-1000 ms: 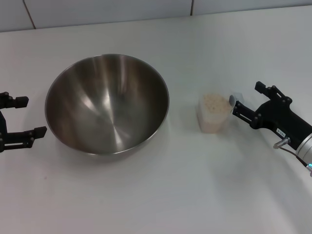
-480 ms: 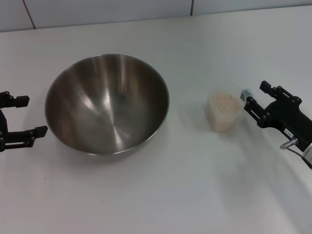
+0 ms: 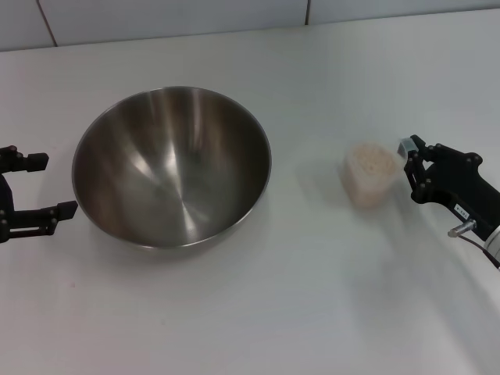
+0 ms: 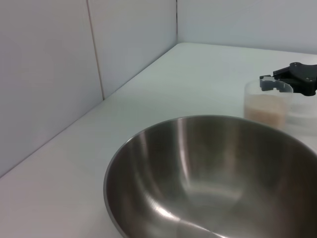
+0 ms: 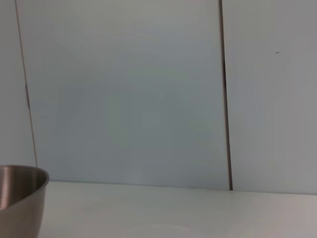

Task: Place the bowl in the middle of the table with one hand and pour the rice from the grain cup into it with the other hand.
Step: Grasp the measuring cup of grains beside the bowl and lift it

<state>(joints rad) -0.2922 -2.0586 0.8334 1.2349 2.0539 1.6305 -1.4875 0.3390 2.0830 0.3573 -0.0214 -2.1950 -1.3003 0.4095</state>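
Observation:
The steel bowl (image 3: 172, 164) stands empty on the white table (image 3: 258, 312), left of the middle. My left gripper (image 3: 58, 185) is open and empty just left of the bowl's rim. The grain cup (image 3: 369, 173) holds rice (image 3: 373, 161) and is right of the bowl. My right gripper (image 3: 410, 168) is at the cup's right side and holds it there. In the left wrist view the bowl (image 4: 213, 168) fills the foreground, with the cup (image 4: 266, 103) and the right gripper (image 4: 293, 77) behind it. The right wrist view shows only the bowl's edge (image 5: 20, 198).
A pale tiled wall (image 3: 156, 19) runs along the table's far edge. A bare strip of table separates the bowl from the cup.
My right gripper has moved to the right, away from the bowl, and the grain cup has gone with it. The bowl and the left gripper have not moved.

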